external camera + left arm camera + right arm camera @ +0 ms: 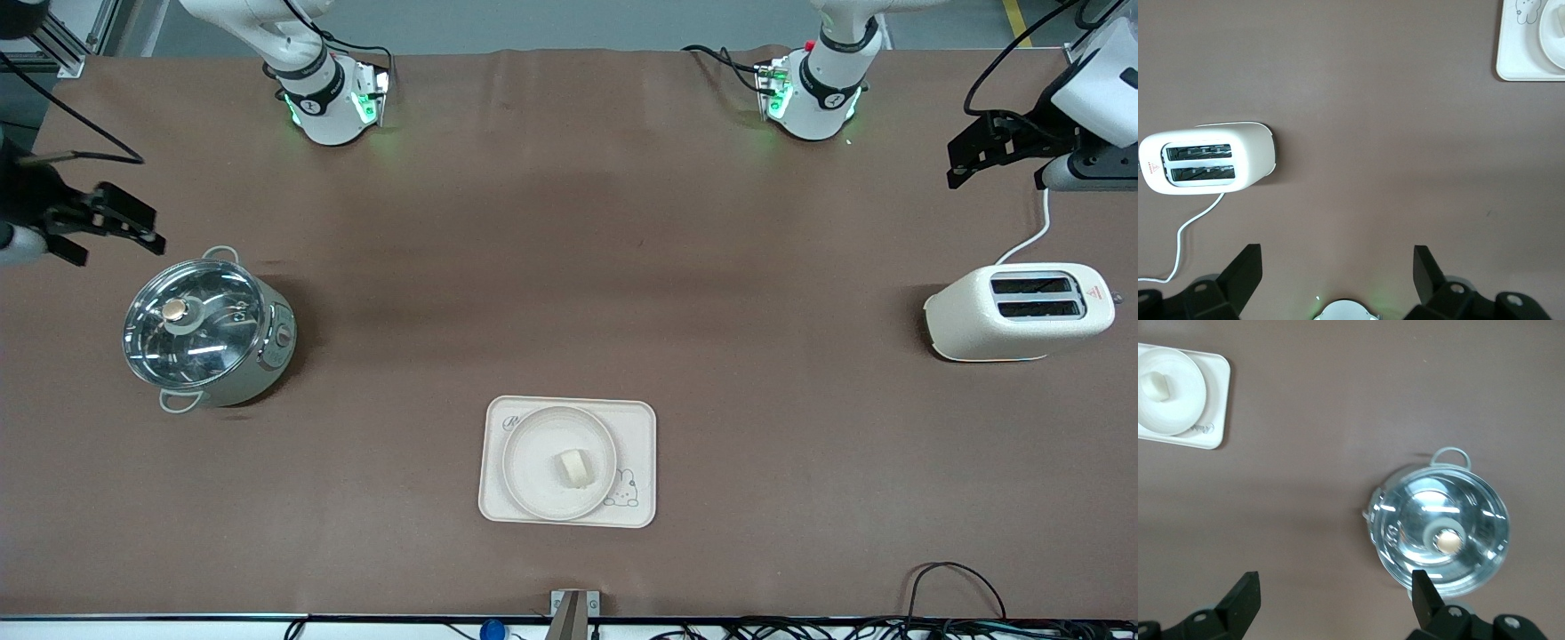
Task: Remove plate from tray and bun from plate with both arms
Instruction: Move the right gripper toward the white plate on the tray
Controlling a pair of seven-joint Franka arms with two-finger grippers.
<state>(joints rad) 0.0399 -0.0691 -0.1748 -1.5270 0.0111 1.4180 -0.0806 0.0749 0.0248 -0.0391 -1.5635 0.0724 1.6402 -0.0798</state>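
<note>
The cream tray (636, 427) lies near the table's front edge, midway between the two arms' ends. On it rests the round plate (533, 462), and the small pale bun (574, 468) sits on the plate. My right gripper (120, 244) hangs open and empty over the table at the right arm's end, beside the pot. Its wrist view shows the tray (1217, 387), plate (1185, 403) and bun (1157, 385) well away from the right gripper (1335, 583). Above the left arm's end, my left gripper (965, 158) is open and empty. The tray's corner (1518, 47) and plate's rim (1555, 27) lie far from the left gripper (1336, 257).
A steel pot with a glass lid (204, 333) stands toward the right arm's end. A white two-slot toaster (1022, 311) with a white cord stands toward the left arm's end. Cables run along the table's front edge (951, 587).
</note>
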